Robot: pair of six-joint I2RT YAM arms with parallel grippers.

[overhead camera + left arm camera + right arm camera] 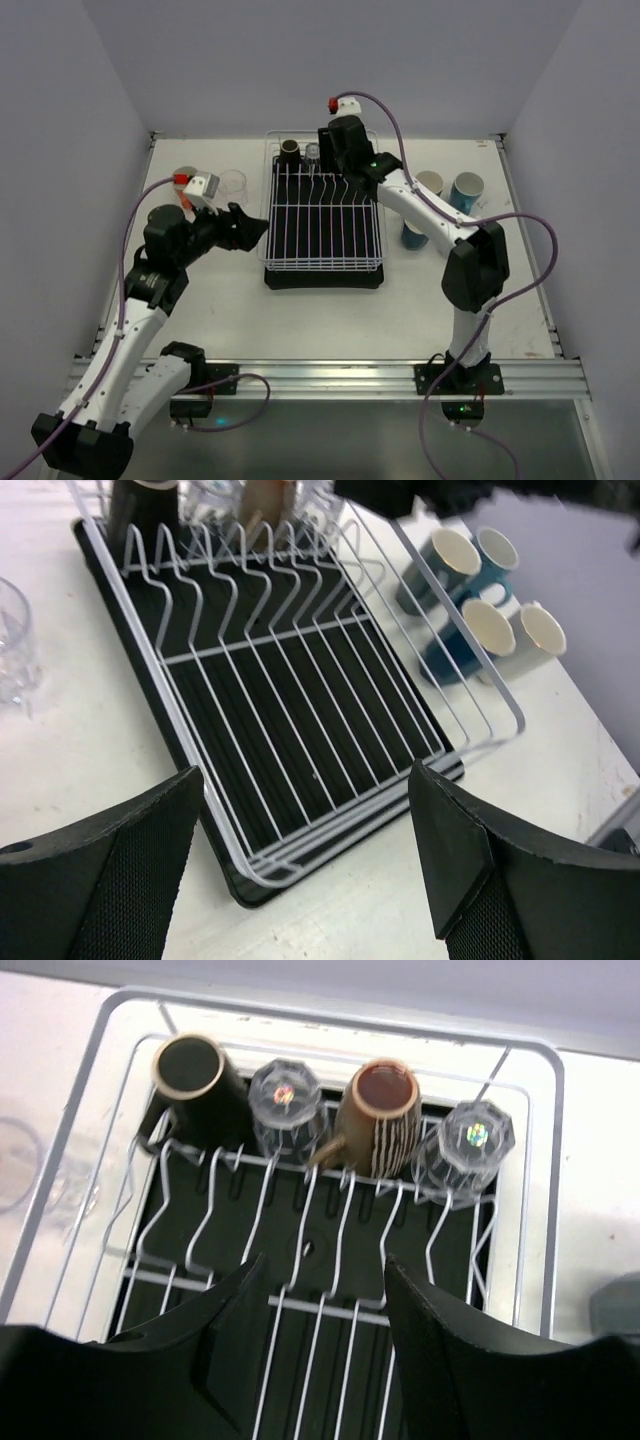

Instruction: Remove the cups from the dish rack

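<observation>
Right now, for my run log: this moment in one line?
left gripper open, beside dish rack | right gripper open, over rack's back end | in rack: black mug, brown mug, two clear glasses

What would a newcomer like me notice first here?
The white dish rack in the middle of the table is almost bare, with only a black mug, a brown mug and two clear glasses lined up at its far end. The right end effector hangs open above that row, and a cluster of blue and teal mugs stands on the table right of the rack.
</observation>
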